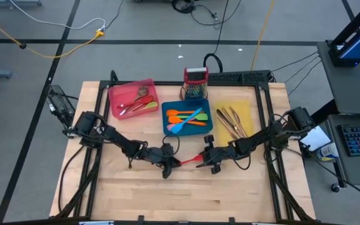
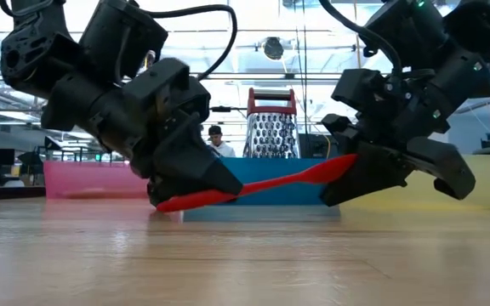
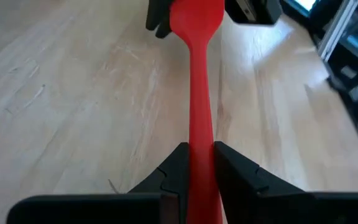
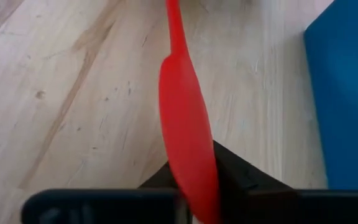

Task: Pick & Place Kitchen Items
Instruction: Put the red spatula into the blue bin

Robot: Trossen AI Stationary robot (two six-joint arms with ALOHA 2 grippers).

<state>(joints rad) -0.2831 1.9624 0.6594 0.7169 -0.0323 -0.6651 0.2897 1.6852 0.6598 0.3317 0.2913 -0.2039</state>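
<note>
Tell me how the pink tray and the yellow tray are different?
The pink tray sits crooked at the table's far left; the yellow tray sits straight at the far right. The pink tray holds mixed utensils, one green and some metal-looking; the yellow tray holds only copper-toned cutlery. Both are rectangular and flank the blue tray.

Both your arms reach in low toward the middle of the table, wrists angled down and facing each other. Your left gripper (image 1: 167,164) has its fingers (image 3: 178,168) pinched tight on something slim. Your right gripper (image 1: 209,160) sits just beside it, fingers (image 4: 235,171) closed in from the opposite side.
</note>
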